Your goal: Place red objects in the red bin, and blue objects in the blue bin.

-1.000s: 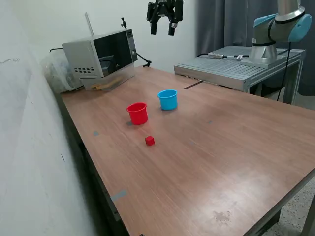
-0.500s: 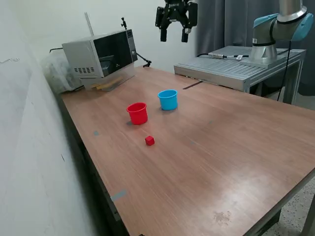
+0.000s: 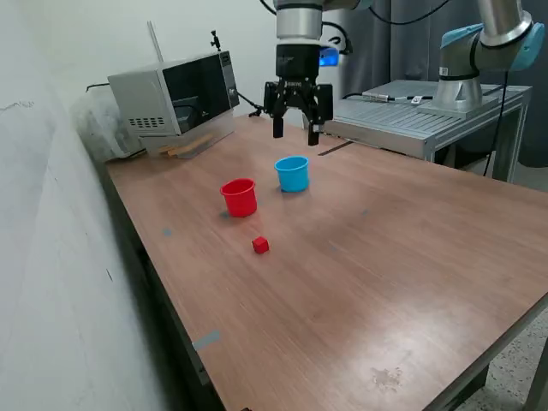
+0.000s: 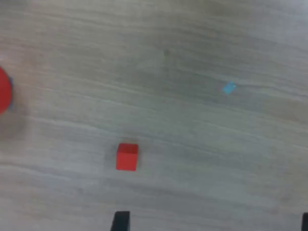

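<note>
Resting alone on the bare wood of the table point(image 3: 411, 282) is one small red cube point(image 3: 260, 245), sitting flat, nothing touching it. In the exterior view it lies near the red cup point(image 3: 239, 197), on the camera side of that cup and slightly toward the exterior view's right. Red cup upright, open mouth up; contents not visible from this angle. Light blue cup point(image 3: 292, 173) stands just beside the red cup, toward the exterior view's right and a little farther back, also upright; the two cups are apart. No blue cubes or second red cube can be made out in either view.

Gripper point(image 3: 295, 132) hangs in the air above the table, in front of and above the light blue cup, fingers pointing down. Fingers spread wide with a clear gap between them, nothing held.

Wrist view: the same red cube point(image 4: 127, 157) shows on wood grain, with a dark fingertip point(image 4: 120, 221) at the frame edge near it and a sliver of the second finger at the corner. Edge of the red cup point(image 4: 4, 96) is just in frame. Small light blue fleck point(image 4: 229, 87) on the tabletop, well apart from the cube.

Farther out: a microwave point(image 3: 175, 98) sits at the table's back corner, toward the exterior view's left, and a grey metal platform point(image 3: 402, 116) carrying the arm's base point(image 3: 479, 60) stands at the back toward the exterior view's right.
</note>
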